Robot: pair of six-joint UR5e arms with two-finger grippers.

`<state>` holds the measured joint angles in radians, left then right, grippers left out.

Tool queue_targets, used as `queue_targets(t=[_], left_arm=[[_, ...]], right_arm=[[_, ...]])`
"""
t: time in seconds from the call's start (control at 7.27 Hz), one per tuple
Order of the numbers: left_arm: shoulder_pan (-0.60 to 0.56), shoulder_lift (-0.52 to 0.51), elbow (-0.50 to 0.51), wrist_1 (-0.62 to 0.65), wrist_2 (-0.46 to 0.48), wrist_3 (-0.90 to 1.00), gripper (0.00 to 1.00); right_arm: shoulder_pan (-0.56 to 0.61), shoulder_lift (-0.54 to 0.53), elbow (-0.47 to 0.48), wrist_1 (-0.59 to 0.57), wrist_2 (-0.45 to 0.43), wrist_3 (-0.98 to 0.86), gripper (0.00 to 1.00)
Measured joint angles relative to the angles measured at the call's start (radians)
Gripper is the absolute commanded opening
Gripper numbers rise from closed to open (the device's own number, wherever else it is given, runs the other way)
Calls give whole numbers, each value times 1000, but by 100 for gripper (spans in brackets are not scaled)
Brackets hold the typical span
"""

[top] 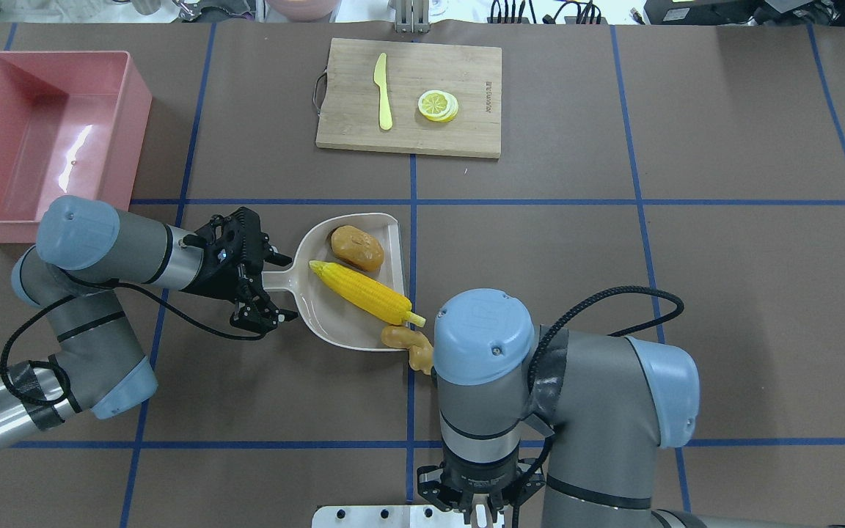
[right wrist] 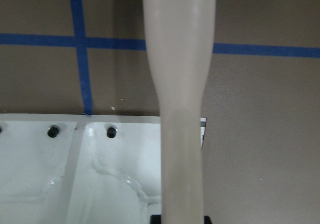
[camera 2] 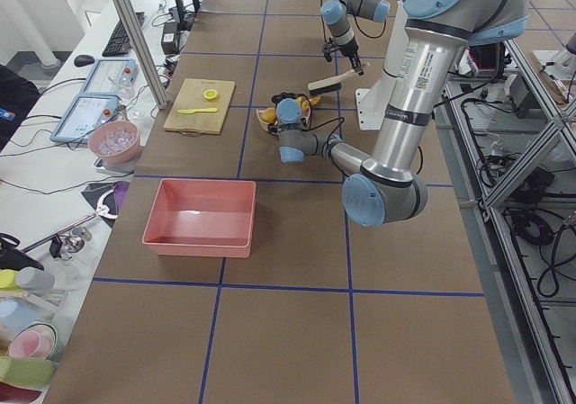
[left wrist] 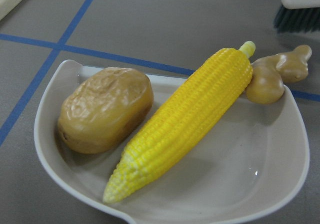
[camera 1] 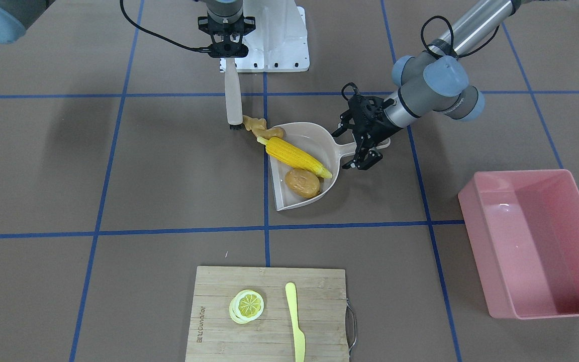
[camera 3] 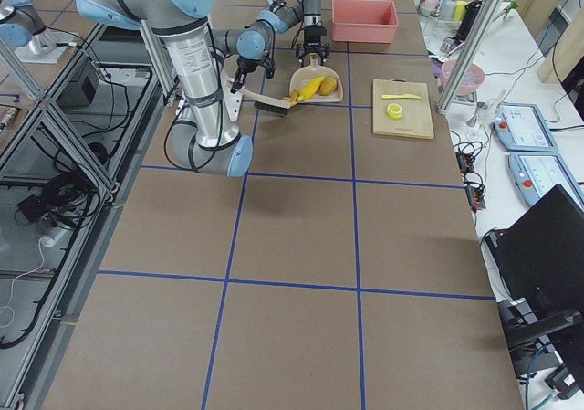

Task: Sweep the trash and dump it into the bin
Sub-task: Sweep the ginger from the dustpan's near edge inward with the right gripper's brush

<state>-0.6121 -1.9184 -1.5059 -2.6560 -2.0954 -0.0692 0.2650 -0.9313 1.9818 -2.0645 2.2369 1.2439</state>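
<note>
The beige dustpan (camera 1: 314, 134) lies on the table with the yellow corn cob (camera 1: 297, 156) and the brown potato (camera 1: 302, 182) inside it. The tan ginger root (camera 1: 263, 130) lies at the pan's open lip, half on it. My right gripper (camera 1: 225, 49) is shut on the beige handle of a brush (camera 1: 233, 98), whose dark bristles touch the table beside the ginger. My left gripper (camera 1: 359, 149) is open, with one jaw on each side of the dustpan's handle. The left wrist view shows the corn (left wrist: 185, 124), the potato (left wrist: 105, 109) and the ginger (left wrist: 277, 74). The pink bin (top: 138, 132) stands at the far left, empty.
A wooden cutting board (camera 1: 269, 332) with a lemon slice (camera 1: 247, 305) and a yellow plastic knife (camera 1: 295, 322) lies across the table from me. The white base plate (camera 1: 279, 40) sits behind the brush. My right arm hides the brush in the overhead view.
</note>
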Motion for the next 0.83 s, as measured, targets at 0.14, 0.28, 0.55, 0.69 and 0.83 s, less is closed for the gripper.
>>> queue_targets(t=[0.14,0.28,0.55,0.69,0.83], left_arm=[[0,-1,-1,0,0,0,97],[0,-1,-1,1,0,-1,97],[0,-1,-2,1,0,-1,97],[0,-1,-2,2,0,-1,97],[0,-1,-2,2,0,-1,97]], right_arm=[[18,36,-37,0,14,-24,0],[36,74,-79,1,26,-40,0],[62,158,-189,4,43,-67,0],[73,203,-253,8,49,-78,0],[83,257,-324,9,54,-87,0]])
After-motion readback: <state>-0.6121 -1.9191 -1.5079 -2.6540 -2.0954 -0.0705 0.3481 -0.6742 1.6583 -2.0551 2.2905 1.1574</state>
